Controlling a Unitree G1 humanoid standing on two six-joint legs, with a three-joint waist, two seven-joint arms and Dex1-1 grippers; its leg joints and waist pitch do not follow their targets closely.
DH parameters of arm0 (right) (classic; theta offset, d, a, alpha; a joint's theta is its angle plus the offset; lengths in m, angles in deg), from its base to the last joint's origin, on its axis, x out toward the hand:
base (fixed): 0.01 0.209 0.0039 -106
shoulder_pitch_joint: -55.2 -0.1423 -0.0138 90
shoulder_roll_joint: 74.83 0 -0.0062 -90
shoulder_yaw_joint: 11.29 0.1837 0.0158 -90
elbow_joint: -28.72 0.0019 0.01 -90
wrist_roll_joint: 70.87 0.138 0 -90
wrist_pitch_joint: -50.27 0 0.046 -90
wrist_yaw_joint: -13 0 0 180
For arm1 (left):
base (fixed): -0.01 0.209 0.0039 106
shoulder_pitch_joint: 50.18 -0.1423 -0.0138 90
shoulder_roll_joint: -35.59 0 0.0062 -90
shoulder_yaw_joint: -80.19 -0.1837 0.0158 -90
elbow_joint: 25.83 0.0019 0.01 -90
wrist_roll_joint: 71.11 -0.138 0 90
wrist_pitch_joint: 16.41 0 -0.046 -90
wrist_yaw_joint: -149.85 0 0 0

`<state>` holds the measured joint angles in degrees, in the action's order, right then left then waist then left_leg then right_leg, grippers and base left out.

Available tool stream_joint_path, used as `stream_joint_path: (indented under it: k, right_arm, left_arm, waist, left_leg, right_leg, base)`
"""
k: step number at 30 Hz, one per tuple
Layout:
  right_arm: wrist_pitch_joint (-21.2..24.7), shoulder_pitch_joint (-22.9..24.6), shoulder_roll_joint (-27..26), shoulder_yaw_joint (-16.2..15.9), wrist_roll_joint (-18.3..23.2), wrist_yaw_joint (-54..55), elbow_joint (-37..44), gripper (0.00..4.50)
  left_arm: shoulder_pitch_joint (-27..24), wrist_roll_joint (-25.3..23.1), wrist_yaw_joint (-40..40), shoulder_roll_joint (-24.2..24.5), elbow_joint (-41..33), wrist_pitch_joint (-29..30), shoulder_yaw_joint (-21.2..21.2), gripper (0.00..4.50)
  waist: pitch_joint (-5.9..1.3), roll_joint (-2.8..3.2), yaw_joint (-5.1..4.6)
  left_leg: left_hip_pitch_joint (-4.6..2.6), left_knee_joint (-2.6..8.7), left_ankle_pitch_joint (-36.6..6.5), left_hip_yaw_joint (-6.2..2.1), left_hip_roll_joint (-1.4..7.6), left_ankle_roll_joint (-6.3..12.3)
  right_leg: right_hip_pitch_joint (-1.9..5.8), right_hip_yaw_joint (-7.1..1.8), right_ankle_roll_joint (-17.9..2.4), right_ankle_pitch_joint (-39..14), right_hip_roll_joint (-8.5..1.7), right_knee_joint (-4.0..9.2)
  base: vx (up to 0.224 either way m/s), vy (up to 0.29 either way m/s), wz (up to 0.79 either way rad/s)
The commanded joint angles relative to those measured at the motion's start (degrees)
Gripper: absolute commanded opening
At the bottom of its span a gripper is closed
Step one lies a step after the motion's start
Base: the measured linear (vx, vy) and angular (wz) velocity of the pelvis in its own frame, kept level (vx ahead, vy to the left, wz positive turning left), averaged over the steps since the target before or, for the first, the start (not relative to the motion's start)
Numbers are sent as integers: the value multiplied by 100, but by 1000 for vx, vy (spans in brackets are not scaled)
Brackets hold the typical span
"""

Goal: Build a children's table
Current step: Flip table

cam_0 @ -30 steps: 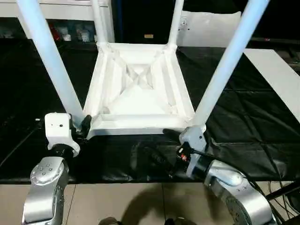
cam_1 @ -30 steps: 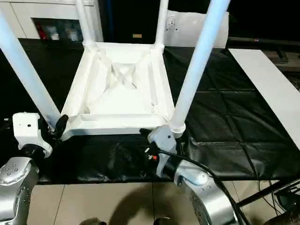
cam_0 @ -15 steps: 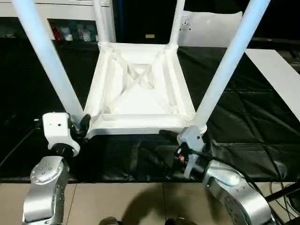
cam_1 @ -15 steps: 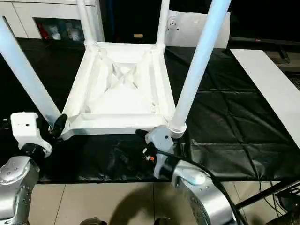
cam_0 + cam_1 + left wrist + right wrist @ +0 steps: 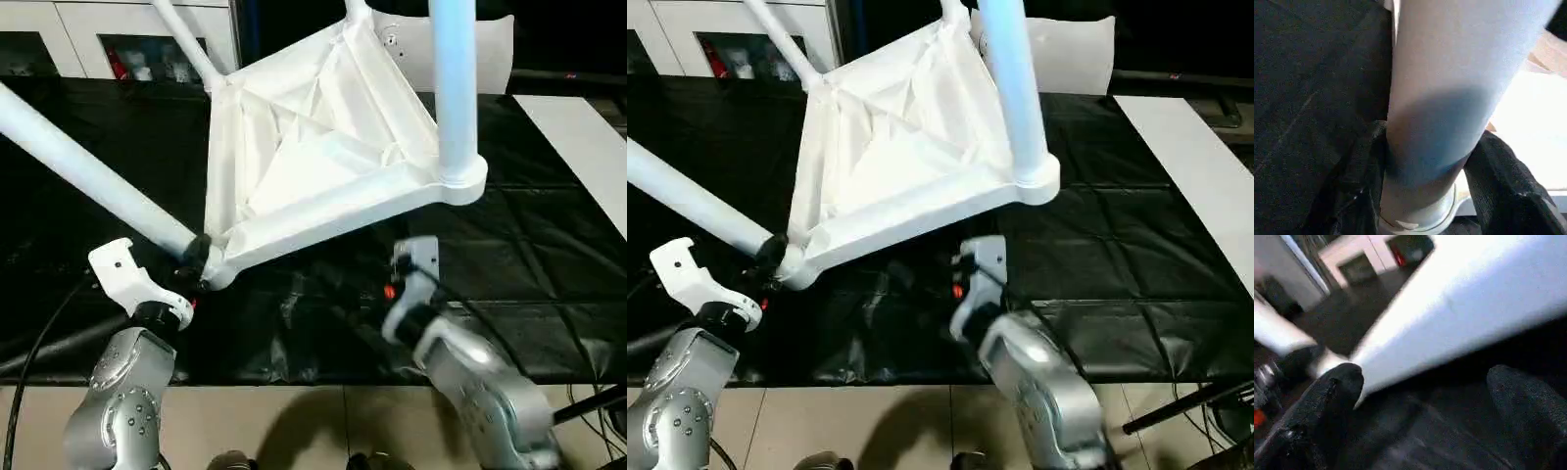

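Left tool [image 5: 1425, 196] clamps a table leg [image 5: 88, 176] near its socket; right tool [image 5: 1425, 401] gapes empty.

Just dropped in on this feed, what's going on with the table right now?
The children's table is upside down and tipped up on the black mat, all four legs fitted. The left gripper has its jaws closed around the near-left leg by its socket. The right gripper hangs open under the raised near-right corner, holding nothing.

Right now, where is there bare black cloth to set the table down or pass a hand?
Free: the black cloth between the raised tabletop and the flat white board. Crowded: the near edge, where the left gripper clamps a leg and the right gripper hangs open.
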<state>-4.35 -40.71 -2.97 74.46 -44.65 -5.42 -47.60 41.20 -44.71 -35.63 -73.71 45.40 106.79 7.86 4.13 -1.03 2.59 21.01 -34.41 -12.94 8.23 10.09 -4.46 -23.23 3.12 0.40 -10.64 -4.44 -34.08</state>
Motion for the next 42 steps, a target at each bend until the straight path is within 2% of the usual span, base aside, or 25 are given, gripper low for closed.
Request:
stream_joint_path:
  k: [1,4,5,6,7,8,9,10,11,12,13,14,15,16,18,24,31,32,33,34,37,40,42]
  right_arm:
    - [-152,-135,-135,174,210,35,-234,450]
    - [-315,-376,-295,224,221,17,-548,450]
    - [-513,-626,-439,287,140,106,-933,450]
    - [-606,-749,-543,373,150,198,-1132,450]
    - [-606,-749,-543,373,150,198,-1132,450]
    - [-696,-906,-668,487,171,314,-1375,450]
    - [-773,-1052,-759,582,165,433,-1604,450]
    - [-842,-1180,-838,671,149,577,-1812,450]
    - [-857,-1242,-886,730,162,664,-1917,450]
    - [-876,-1339,-961,796,192,749,-2044,450]
    - [-882,-1369,-985,809,204,761,-2074,450]
    - [-888,-1414,-1033,764,281,709,-2082,450]
    - [-887,-1407,-1036,752,284,707,-2068,450]
    - [-881,-1356,-1056,695,320,678,-1986,450]
    - [-911,-1324,-1087,698,372,687,-1970,450]
    - [-878,-1341,-1145,943,545,846,-2122,450]
    - [-912,-1287,-1195,980,706,966,-2081,450]
    - [-1004,-1300,-1236,1014,756,925,-2110,450]
    - [-1075,-1355,-1257,1041,792,866,-2179,450]
    - [-1116,-1396,-1268,1057,808,831,-2229,450]
    - [-1425,-1871,-1319,1115,820,595,-2787,450]
    - [-1642,-2261,-1382,1296,889,599,-3280,450]
    - [-1825,-2617,-1433,1476,1016,633,-3751,450]
  left_arm:
    - [31,336,-153,-549,113,334,-315,204]
    - [4,539,-96,-518,102,421,-430,204]
    - [-10,683,-78,-471,81,469,-530,204]
    - [-7,711,-86,-470,88,485,-557,204]
    - [-7,711,-86,-470,88,485,-557,204]
    - [-4,721,-102,-477,86,523,-576,204]
    - [-1,707,-115,-504,83,562,-585,204]
    - [0,700,-121,-531,77,596,-589,204]
    - [-1,691,-121,-549,71,607,-590,204]
    - [15,663,-80,-590,70,591,-570,204]
    - [25,651,-56,-607,72,577,-558,204]
    - [90,690,118,-692,96,483,-433,204]
    - [100,704,146,-707,103,467,-406,204]
    - [151,784,250,-771,134,403,-287,204]
    - [169,837,262,-779,140,405,-264,204]
    - [183,1043,376,-871,105,422,-220,204]
    - [208,1338,476,-802,97,346,-134,204]
    - [188,1345,457,-738,71,394,-173,204]
    - [164,1357,425,-689,52,454,-222,204]
    - [149,1365,406,-663,43,488,-252,204]
    - [53,1424,203,-484,22,685,-502,204]
    - [13,1415,135,-376,20,789,-641,204]
    - [-18,1439,108,-288,8,850,-731,204]
  waist:
    - [-274,-6,-32]
    - [-280,-31,-38]
    - [-272,-30,-66]
    - [-269,-58,-88]
    - [-269,-58,-88]
    - [-271,-47,-102]
    - [-284,-78,-116]
    - [-290,-69,-126]
    - [-302,-100,-150]
    - [-301,-86,-151]
    - [-314,-95,-167]
    - [-330,-106,-178]
    - [-330,-106,-178]
    - [-339,-84,-162]
    - [-351,-96,-160]
    - [-333,-105,-136]
    - [-333,-123,-68]
    - [-327,-118,-71]
    - [-326,-75,-63]
    - [-323,-101,-70]
    - [-331,-68,-79]
    - [-335,-72,-43]
    - [-340,-92,-46]
  left_leg:
    - [27,470,-459,1,225,192]
    - [33,472,-515,12,219,124]
    - [44,483,-597,1,212,84]
    - [51,491,-719,8,200,41]
    - [51,491,-719,8,200,41]
    - [33,486,-798,12,194,11]
    - [39,485,-796,13,194,9]
    - [49,489,-765,7,187,-12]
    - [28,472,-783,28,182,2]
    - [25,470,-763,29,181,11]
    - [37,464,-655,29,175,45]
    - [15,445,-550,42,185,85]
    - [15,445,-550,42,185,85]
    - [5,427,-371,51,184,130]
    - [6,420,-247,59,188,178]
    - [-5,427,-435,79,188,164]
    - [-3,414,-220,86,185,178]
    - [-6,412,-256,92,184,177]
    - [-10,413,-259,84,186,171]
    - [-4,411,-271,89,185,176]
    - [-5,405,-291,90,190,180]
    - [-9,389,-145,100,193,255]
    - [-9,387,-152,100,192,301]
  right_leg:
    - [290,-256,-906,-803,-281,332]
    - [298,-262,-855,-896,-281,341]
    - [300,-257,-845,-1011,-282,338]
    - [299,-265,-778,-1284,-285,365]
    - [299,-265,-778,-1284,-285,365]
    - [275,-277,-679,-1466,-271,378]
    - [283,-277,-663,-1494,-275,379]
    - [287,-276,-658,-1496,-272,364]
    - [268,-287,-653,-1477,-260,376]
    - [264,-294,-673,-1438,-266,366]
    - [279,-291,-716,-1311,-269,351]
    - [273,-290,-746,-1113,-256,340]
    - [273,-290,-746,-1113,-256,340]
    - [278,-290,-821,-769,-245,307]
    - [292,-284,-885,-554,-238,281]
    - [276,-293,-855,-909,-246,310]
    - [277,-293,-814,-630,-233,265]
    - [268,-293,-800,-630,-226,273]
    - [266,-293,-803,-615,-232,262]
    - [264,-290,-793,-610,-223,274]
    - [255,-287,-885,-545,-227,263]
    - [256,-287,-1001,-288,-219,235]
    - [260,-278,-1058,-297,-226,220]
  base:
    - [0,0,0]
    - [0,0,0]
    - [0,0,0]
    - [0,0,0]
    - [0,0,0]
    - [0,0,0]
    - [0,0,0]
    - [0,0,0]
    - [0,0,0]
    - [0,0,0]
    - [0,0,0]
    - [0,0,0]
    - [0,0,0]
    - [0,0,0]
    - [0,0,0]
    - [0,0,0]
    - [0,0,0]
    - [0,0,0]
    - [0,0,0]
    - [0,0,0]
    - [0,0,0]
    - [0,0,0]
    - [0,0,0]
